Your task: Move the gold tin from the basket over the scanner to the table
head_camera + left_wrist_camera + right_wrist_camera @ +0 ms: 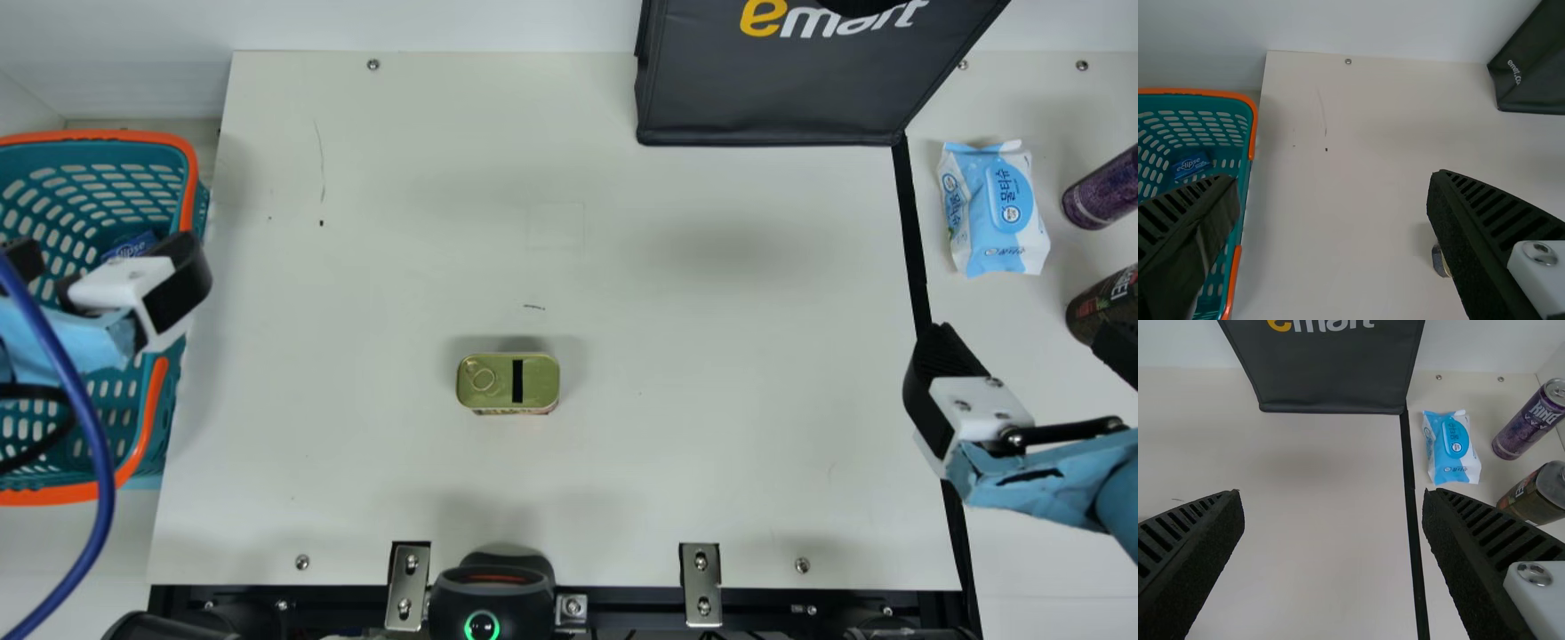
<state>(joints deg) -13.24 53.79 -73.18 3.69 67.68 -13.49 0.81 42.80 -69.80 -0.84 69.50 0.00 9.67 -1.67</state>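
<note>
Tin (498,384) sits flat on the desk (711,400), lid up, near mid-desk and well clear of the basket (188,178) and scanner (491,600). Left gripper (1333,180) is spread and holds nothing, by the basket; right gripper (1333,495) likewise parted and unloaded, near the black strip (909,222). We judge the carry from the basket done; whether this spot counts as the finish, we cannot tell. If a further lift is wanted, we'd worry about the tin's low body: a shallow bite on the rim could slip, and fingers set askew could spin it. A pass too low might clip the scanner. Putting it down past the strip, we could bump the wipes (996,209) or tip the purple can (1102,191). On the left side, the blue cable (96,436) loops over the basket and may snag if that arm swings wide. Surface: cream, smooth, a few scratches and specks, screws near the edges, metal brackets (406,587) at the near side. Dark bag (773,98) at the far edge, pale wall (444,25) behind.
</note>
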